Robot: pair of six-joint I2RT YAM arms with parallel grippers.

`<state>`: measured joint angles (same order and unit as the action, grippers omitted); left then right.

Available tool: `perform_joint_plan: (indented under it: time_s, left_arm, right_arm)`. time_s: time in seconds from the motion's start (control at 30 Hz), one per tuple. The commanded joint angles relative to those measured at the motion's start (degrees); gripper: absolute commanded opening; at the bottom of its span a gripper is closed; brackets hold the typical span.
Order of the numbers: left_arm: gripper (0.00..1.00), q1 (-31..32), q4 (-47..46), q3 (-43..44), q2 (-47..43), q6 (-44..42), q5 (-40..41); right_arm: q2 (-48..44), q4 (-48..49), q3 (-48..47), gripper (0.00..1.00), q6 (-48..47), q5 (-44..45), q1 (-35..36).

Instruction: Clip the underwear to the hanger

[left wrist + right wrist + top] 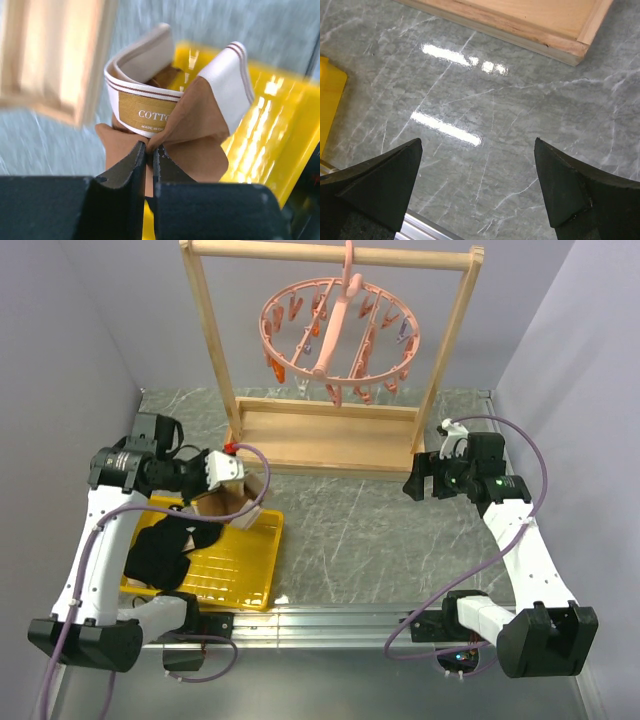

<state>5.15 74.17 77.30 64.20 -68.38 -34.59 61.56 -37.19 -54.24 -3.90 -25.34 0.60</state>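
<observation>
Over yellow plastic tray (238, 562), left gripper (149, 150) pinched nearly closed on brown fabric boxer-briefs (192, 122). Right gripper (477, 145) spread wide, empty. Round salmon-pink plastic ring hanger (331, 340) hangs on wooden rack (320, 440), well apart.

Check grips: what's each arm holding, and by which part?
The left gripper is shut on the underwear, pinching the brown fabric just under the waistband. The right gripper is open and holds nothing.

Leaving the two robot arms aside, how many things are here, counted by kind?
Garments: 2, brown underwear and black garment
Trays: 1, yellow tray
Hangers: 1, pink hanger
Racks: 1, wooden rack
Total: 5
</observation>
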Motion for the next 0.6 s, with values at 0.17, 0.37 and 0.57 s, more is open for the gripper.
perform_joint_plan:
  time_s: [0.17, 0.37, 0.57]
  left_arm:
    - [0.00, 14.3, -9.1, 7.6, 3.9, 22.7, -11.5]
    - [0.00, 33.5, -28.3, -1.5, 5.8, 37.3, -4.4]
    - [0.00, 43.0, -35.0, -10.5, 14.6, 40.8, 0.1]
  right_arm:
    - [-1.0, 0.1, -2.4, 1.00, -0.3, -0.8, 0.3]
    - [1.9, -7.0, -5.3, 1.00, -7.3, -2.6, -0.3]
    - [4.1, -12.8, -6.4, 0.98, -11.3, -5.2, -7.8]
